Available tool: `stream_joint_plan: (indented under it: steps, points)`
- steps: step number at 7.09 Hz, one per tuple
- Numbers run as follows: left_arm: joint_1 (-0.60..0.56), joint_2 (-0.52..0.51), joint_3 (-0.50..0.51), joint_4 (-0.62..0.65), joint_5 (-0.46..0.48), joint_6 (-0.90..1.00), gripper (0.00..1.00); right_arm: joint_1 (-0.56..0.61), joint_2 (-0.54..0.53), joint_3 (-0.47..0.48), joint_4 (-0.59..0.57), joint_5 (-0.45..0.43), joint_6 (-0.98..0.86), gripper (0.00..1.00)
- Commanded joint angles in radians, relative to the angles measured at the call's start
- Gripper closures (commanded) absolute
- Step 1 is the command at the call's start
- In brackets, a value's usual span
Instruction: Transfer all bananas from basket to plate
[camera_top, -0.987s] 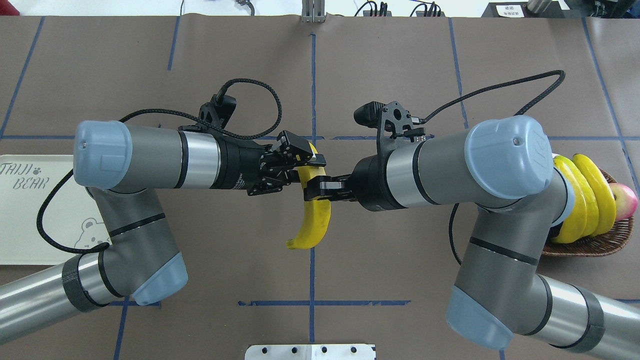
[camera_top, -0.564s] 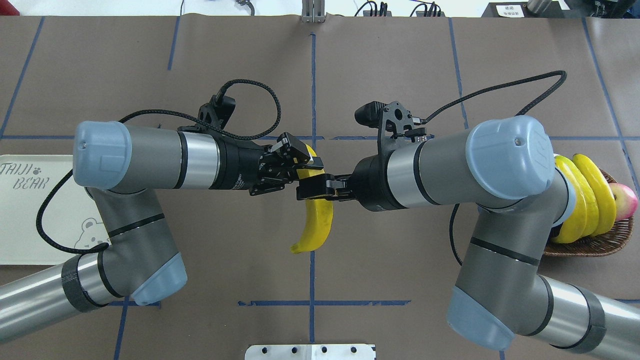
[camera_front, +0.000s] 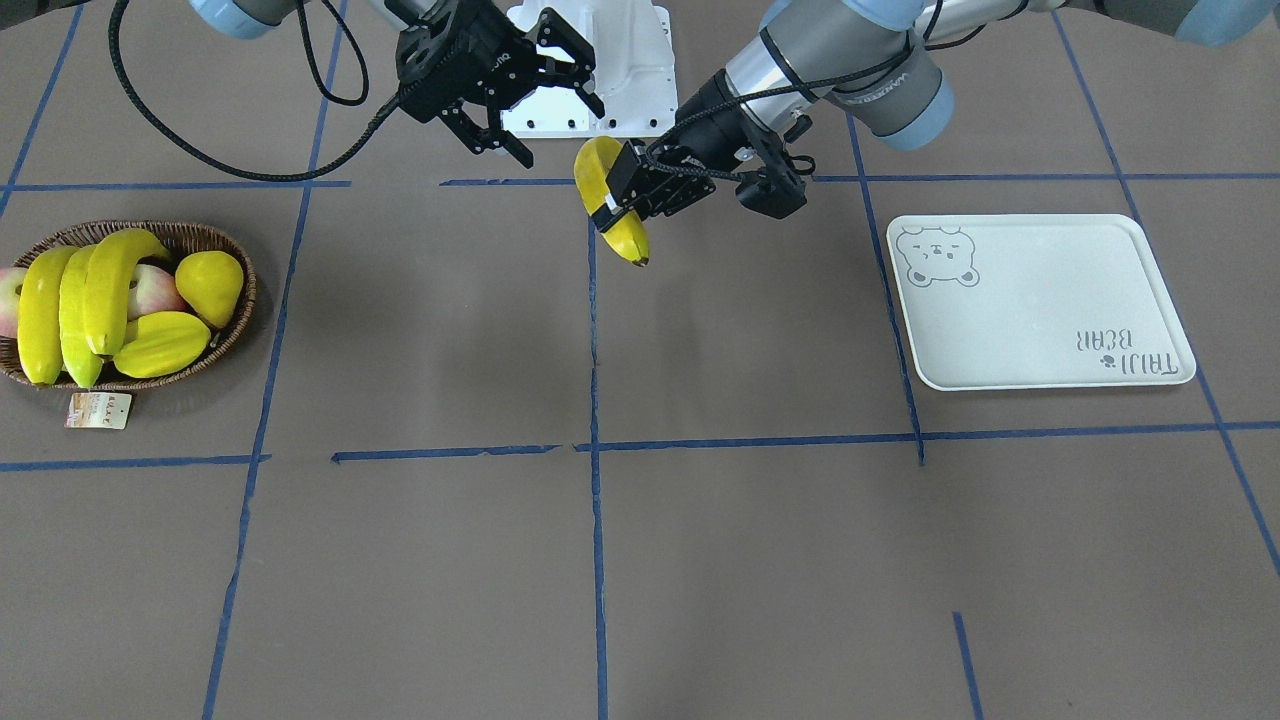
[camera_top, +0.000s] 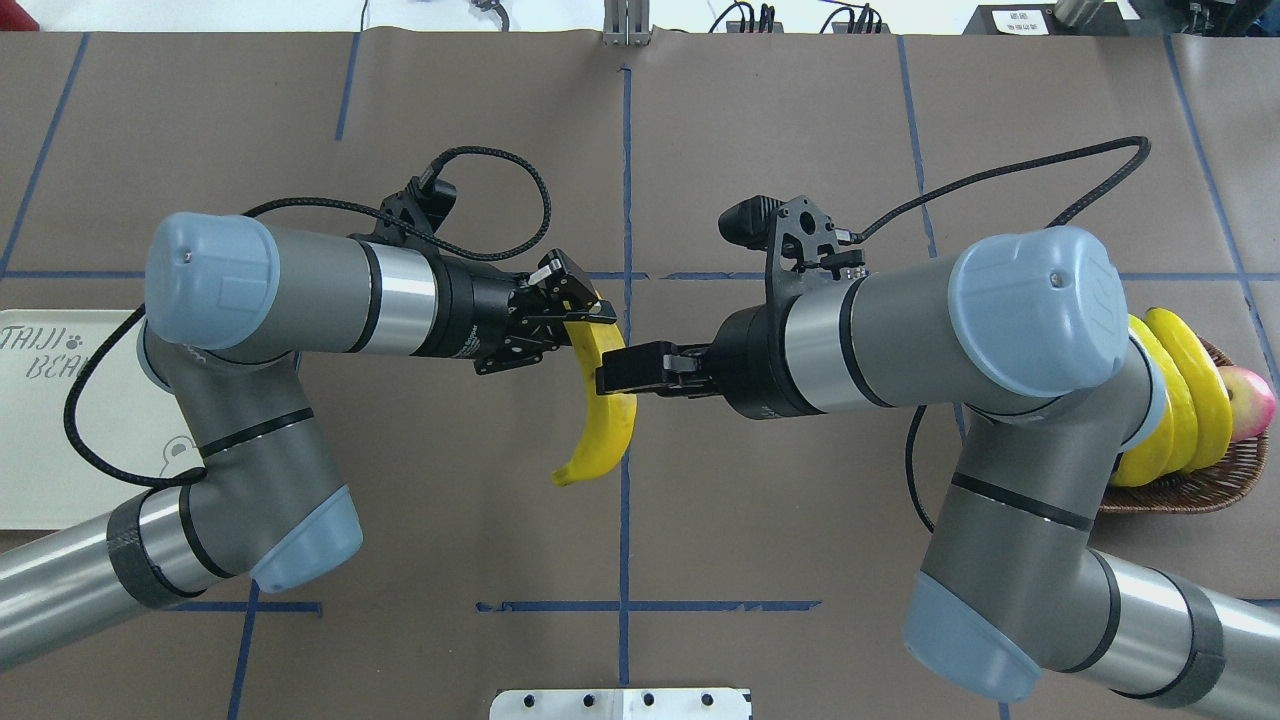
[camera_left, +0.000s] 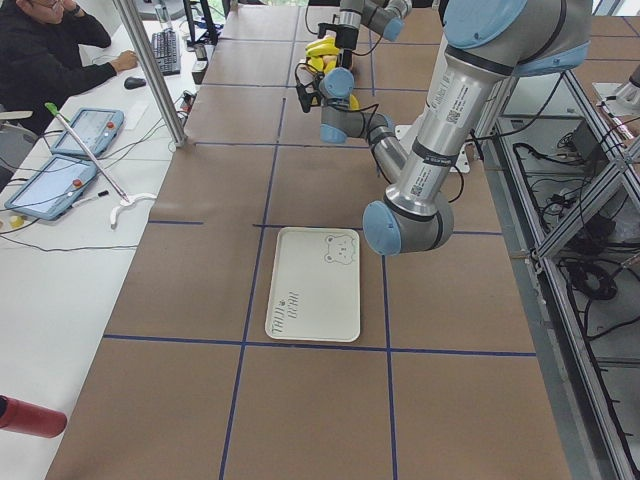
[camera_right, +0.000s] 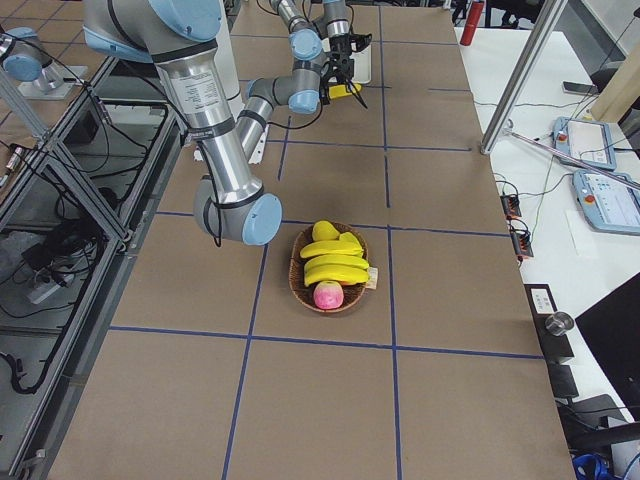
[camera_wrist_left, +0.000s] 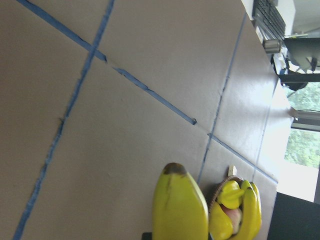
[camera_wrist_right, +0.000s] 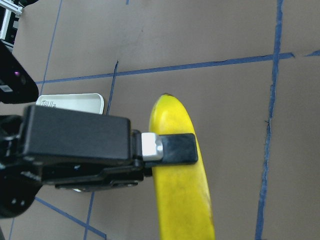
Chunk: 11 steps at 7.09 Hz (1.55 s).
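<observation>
My left gripper (camera_front: 620, 200) is shut on the upper part of one yellow banana (camera_front: 630, 240) and holds it in the air above the table's middle; the same shows from overhead, gripper (camera_top: 590, 325) and banana (camera_top: 605, 430). The banana also shows in the left wrist view (camera_wrist_left: 180, 210) and the right wrist view (camera_wrist_right: 180, 200). My right gripper (camera_front: 560, 130) is open and empty, just beside the banana. Three more bananas (camera_front: 60, 300) lie in the wicker basket (camera_front: 200, 235) on my right. The plate (camera_front: 1040, 320) lies bare on my left.
The basket also holds pink apples (camera_front: 150, 290), a yellow pear (camera_front: 210, 285) and a star fruit (camera_front: 160, 345); a paper tag (camera_front: 98, 410) hangs off it. A white mount plate (camera_front: 620, 70) sits at my base. Blue tape lines cross the brown table.
My right gripper has let go of the banana and drawn back a little. My left gripper has shut on the banana's upper part and carried it slightly toward the plate side.
</observation>
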Motion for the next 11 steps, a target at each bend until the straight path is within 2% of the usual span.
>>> stream_joint_plan:
  steps: [1, 2, 4, 6, 7, 8, 9, 11]
  points:
    - [-0.058, 0.115, -0.063, 0.180, -0.002, 0.206, 1.00, 0.017, -0.003, 0.008, -0.004, 0.001, 0.000, 0.00]
    - [-0.104, 0.192, -0.074, 0.196, -0.005, 0.271, 1.00, 0.022, -0.004, 0.008, -0.004, -0.001, 0.000, 0.00]
    - [-0.215, 0.334, -0.074, 0.188, -0.095, 0.464, 1.00, 0.027, -0.004, 0.008, -0.008, -0.002, 0.001, 0.00]
    - [-0.328, 0.492, -0.056, 0.190, -0.125, 0.769, 1.00, 0.040, -0.017, 0.008, -0.011, -0.005, 0.001, 0.00]
    - [-0.400, 0.540, -0.030, 0.200, -0.134, 0.909, 1.00, 0.051, -0.023, 0.006, -0.013, -0.005, 0.001, 0.00]
    - [-0.445, 0.566, 0.039, 0.197, -0.144, 1.009, 1.00, 0.056, -0.026, 0.006, -0.013, -0.005, 0.001, 0.00]
    - [-0.457, 0.576, 0.094, 0.193, -0.145, 1.022, 1.00, 0.054, -0.027, 0.005, -0.013, -0.010, 0.001, 0.00]
    - [-0.459, 0.580, 0.138, 0.187, -0.148, 1.008, 1.00, 0.056, -0.030, 0.003, -0.013, -0.021, 0.001, 0.00]
